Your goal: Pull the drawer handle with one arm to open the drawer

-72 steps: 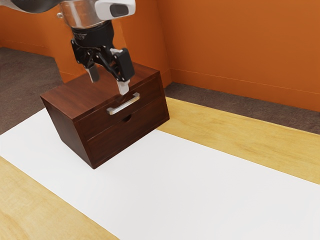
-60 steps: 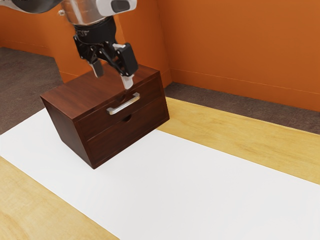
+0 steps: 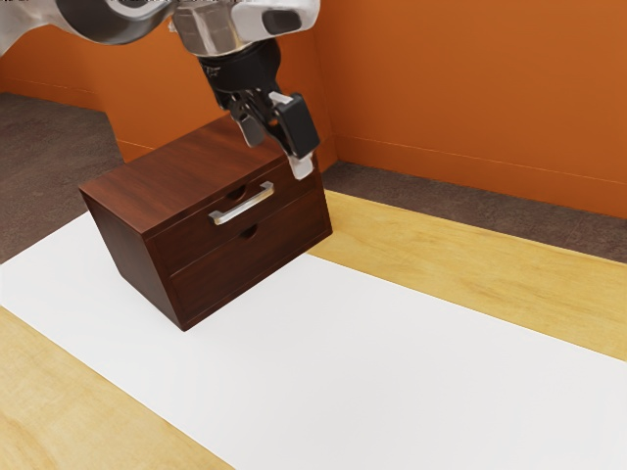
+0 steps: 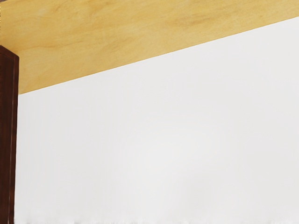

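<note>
A dark wooden cabinet (image 3: 167, 186) with two drawers stands on the white mat at the exterior view's left. The top drawer (image 3: 250, 211) carries a silver bar handle (image 3: 241, 204) and its front sits flush with the lower drawer front. My gripper (image 3: 274, 149) hangs open above the cabinet's top corner nearest the exterior view's right, up and to the right of the handle, with nothing between its fingers. One fingertip (image 3: 302, 167) hangs level with the top edge there. In the wrist view a strip of the cabinet's dark side (image 4: 7, 140) stands beside the mat.
The white mat (image 3: 343, 362) covers the middle of the light wooden table (image 3: 490, 274), which shows again past the mat in the wrist view (image 4: 93, 37). Orange walls (image 3: 470, 78) stand behind the table. Room lies open in front of the drawers.
My gripper has risen from the handle and moved toward the exterior view's right, ending over the cabinet's right top corner. It stays open. The drawer has not moved.
</note>
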`<move>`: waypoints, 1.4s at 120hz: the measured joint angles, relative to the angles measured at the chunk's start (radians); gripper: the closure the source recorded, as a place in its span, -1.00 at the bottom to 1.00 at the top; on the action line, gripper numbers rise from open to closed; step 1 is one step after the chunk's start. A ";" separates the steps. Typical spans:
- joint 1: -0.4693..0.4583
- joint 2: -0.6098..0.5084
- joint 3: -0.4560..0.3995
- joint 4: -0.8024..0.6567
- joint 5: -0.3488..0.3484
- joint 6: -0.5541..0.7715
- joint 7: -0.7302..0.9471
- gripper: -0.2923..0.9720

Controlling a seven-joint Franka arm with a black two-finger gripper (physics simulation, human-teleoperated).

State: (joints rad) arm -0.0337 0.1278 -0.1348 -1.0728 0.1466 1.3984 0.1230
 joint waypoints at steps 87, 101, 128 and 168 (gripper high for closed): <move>0.079 -0.056 0.151 -0.383 0.019 0.286 0.425 -0.54; 0.071 -0.045 0.176 -0.386 0.040 0.308 0.405 -0.54; 0.094 -0.008 0.199 -0.401 0.051 0.362 0.371 -0.54; 0.089 -0.004 0.236 -0.408 0.051 0.400 0.339 -0.54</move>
State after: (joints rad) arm 0.0551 0.1237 0.1011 -1.4812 0.1979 1.7981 0.4619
